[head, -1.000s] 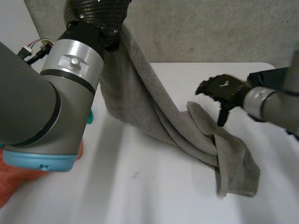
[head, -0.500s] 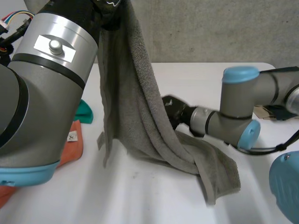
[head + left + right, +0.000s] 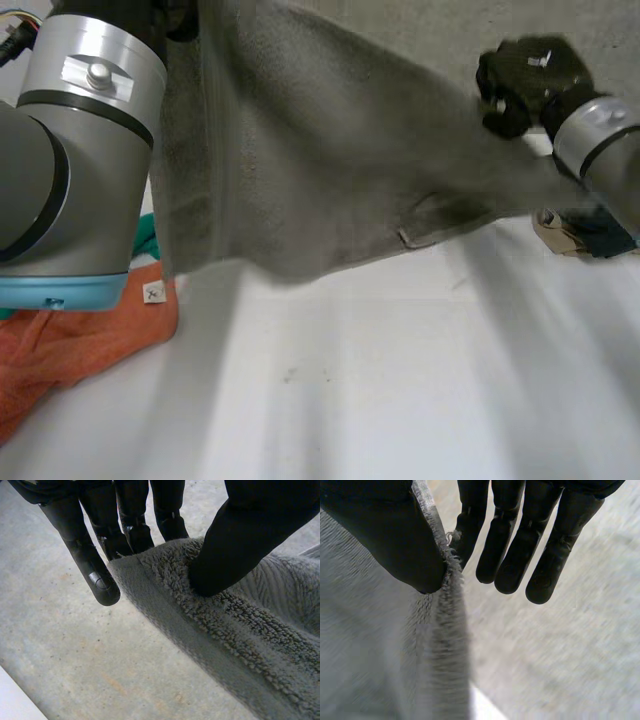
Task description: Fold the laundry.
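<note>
A grey terry towel [image 3: 300, 170] hangs spread wide above the tabletop [image 3: 400, 380]; an orange cloth [image 3: 90, 340] lies crumpled, touching a teal cloth [image 3: 147, 240].

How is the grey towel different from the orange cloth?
The grey towel hangs in the air, while the orange cloth lies on the table. The grey towel is stretched wide, pinched by the left robot hand and the right robot hand; the orange cloth is crumpled and no hand touches it. Both are soft laundry.
</note>
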Available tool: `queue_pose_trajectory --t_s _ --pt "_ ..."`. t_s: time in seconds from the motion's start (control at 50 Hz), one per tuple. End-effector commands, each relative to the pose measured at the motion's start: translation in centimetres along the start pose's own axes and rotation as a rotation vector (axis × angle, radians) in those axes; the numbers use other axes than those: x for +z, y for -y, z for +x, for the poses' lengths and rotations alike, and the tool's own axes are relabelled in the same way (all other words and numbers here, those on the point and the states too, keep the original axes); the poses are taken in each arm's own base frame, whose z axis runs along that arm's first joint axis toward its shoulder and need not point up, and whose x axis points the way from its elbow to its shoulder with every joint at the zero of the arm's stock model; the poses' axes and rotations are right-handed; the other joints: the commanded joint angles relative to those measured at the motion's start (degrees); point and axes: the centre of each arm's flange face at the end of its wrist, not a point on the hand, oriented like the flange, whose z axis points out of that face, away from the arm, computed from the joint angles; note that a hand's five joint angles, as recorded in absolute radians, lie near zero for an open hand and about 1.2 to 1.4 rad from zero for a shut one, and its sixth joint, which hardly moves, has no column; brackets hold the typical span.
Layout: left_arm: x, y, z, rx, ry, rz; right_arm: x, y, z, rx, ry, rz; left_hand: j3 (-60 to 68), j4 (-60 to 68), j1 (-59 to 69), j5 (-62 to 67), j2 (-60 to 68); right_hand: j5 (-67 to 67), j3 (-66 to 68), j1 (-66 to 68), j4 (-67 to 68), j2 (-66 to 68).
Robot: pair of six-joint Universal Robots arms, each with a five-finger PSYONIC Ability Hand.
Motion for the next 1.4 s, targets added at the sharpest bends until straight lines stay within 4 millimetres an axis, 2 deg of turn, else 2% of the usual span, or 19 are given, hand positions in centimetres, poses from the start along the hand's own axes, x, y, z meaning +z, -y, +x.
queue_pose_trajectory --t_s 0.02,0.16,0.18,0.22,0.26,0.32,0.38,0.46,0.48,0.54,0.58,0.62,0.68,0.78,0.9,0.94,1.12,1.22,1.4 --pt "-2.0 -3.0 2.3 0.018 -0.089 -0.101 -2.7 -3.9 -2.0 -0.039 0.049 -0.221 11.68 11.13 13.59 14.24 11.30 13.57 12.10 19.35 11.83 12.18" --pt "-6.2 -9.0 5.3 0.059 -0.222 -0.290 -7.6 -8.0 -5.2 -0.173 0.220 -0.480 11.68 11.13 13.59 14.24 11.30 13.57 12.10 19.35 11.83 12.18" --pt "-7.1 -10.4 6.1 0.065 -0.252 -0.334 -7.8 -8.4 -5.4 -0.173 0.223 -0.492 11.68 11.13 13.59 14.24 11.30 13.57 12.10 19.35 11.83 12.18" --pt "-7.9 -11.4 6.9 0.068 -0.279 -0.368 -7.9 -9.2 -5.6 -0.165 0.223 -0.504 11.68 11.13 13.59 14.24 11.30 13.57 12.10 19.35 11.83 12.18" --pt "-8.5 -12.4 7.7 0.071 -0.304 -0.398 -7.6 -11.1 -6.2 -0.141 0.222 -0.510 11.68 11.13 13.59 14.24 11.30 13.57 12.10 19.35 11.83 12.18" --pt "-8.5 -12.8 8.0 0.058 -0.309 -0.406 -7.0 -12.5 -6.2 -0.085 0.174 -0.489 11.68 11.13 13.59 14.24 11.30 13.57 12.10 19.35 11.83 12.18" --pt "-7.9 -12.5 7.8 0.031 -0.286 -0.397 -6.9 -12.6 -5.9 -0.020 0.143 -0.483 11.68 11.13 13.59 14.24 11.30 8.96 7.50 14.75 7.23 7.58" --pt "-6.9 -11.8 7.2 0.005 -0.247 -0.377 -7.3 -12.8 -5.4 0.112 0.101 -0.496 11.68 11.13 13.59 14.24 11.30 -25.34 -26.80 -19.55 -27.07 -26.72" --pt "-6.8 -11.7 7.0 0.003 -0.239 -0.375 -7.5 -12.2 -4.6 0.152 0.068 -0.482 11.68 11.13 13.59 14.24 11.30 -32.23 -33.69 -26.44 -33.96 -33.61" --pt "-5.8 -10.9 5.9 0.005 -0.187 -0.361 -8.2 -10.5 -2.9 0.226 -0.004 -0.443 11.68 11.13 13.59 14.24 11.30 -38.99 -40.45 -33.20 -40.72 -40.37" --pt "-5.0 -9.6 4.5 0.001 -0.129 -0.333 -8.7 -10.1 -1.6 0.283 -0.069 -0.426 11.68 11.13 13.59 14.24 11.30 -40.87 -42.33 -35.08 -42.60 -42.25" --pt "-4.6 -8.6 3.7 -0.006 -0.102 -0.308 -9.2 -10.3 -0.3 0.336 -0.126 -0.436 11.68 11.13 13.59 14.24 11.30 -40.88 -42.34 -35.09 -42.61 -42.26" --pt "-4.2 -7.8 3.0 -0.011 -0.084 -0.283 -9.9 -11.0 0.2 0.399 -0.159 -0.476 11.68 11.13 13.59 14.24 11.30 -41.21 -42.67 -35.42 -42.94 -42.59" --pt "-3.6 -6.6 2.2 -0.019 -0.056 -0.247 -11.5 -12.4 -1.0 0.462 -0.141 -0.564 11.68 11.13 13.59 14.24 11.30 -40.54 -42.00 -34.75 -42.27 -41.92" --pt "-3.1 -5.8 1.9 -0.026 -0.044 -0.223 -11.4 -14.0 -2.0 0.489 -0.126 -0.583 11.68 11.13 13.59 14.24 11.30 -39.87 -41.33 -34.08 -41.60 -41.25" --pt "-2.8 -5.5 1.8 -0.028 -0.037 -0.213 -10.7 -15.1 -2.9 0.507 -0.115 -0.584 11.68 11.13 13.59 14.24 11.30 -39.70 -41.16 -33.91 -41.43 -41.08" --pt "-2.0 -4.7 1.3 -0.035 -0.014 -0.183 -7.5 -16.1 -6.0 0.612 -0.059 -0.551 11.68 11.13 13.59 14.24 11.30 -40.87 -42.34 -35.09 -42.61 -42.25" --pt "-1.9 -4.3 1.2 -0.040 -0.011 -0.170 -5.7 -16.4 -8.2 0.582 -0.035 -0.530 11.68 11.13 13.59 14.24 11.30 -41.05 -42.51 -35.26 -42.78 -42.43" --pt "-1.7 -4.3 1.1 -0.039 -0.007 -0.169 -2.7 -17.6 -9.0 0.539 -0.098 -0.493 11.68 11.13 13.59 14.24 11.30 -38.19 -39.65 -32.40 -39.92 -39.57"
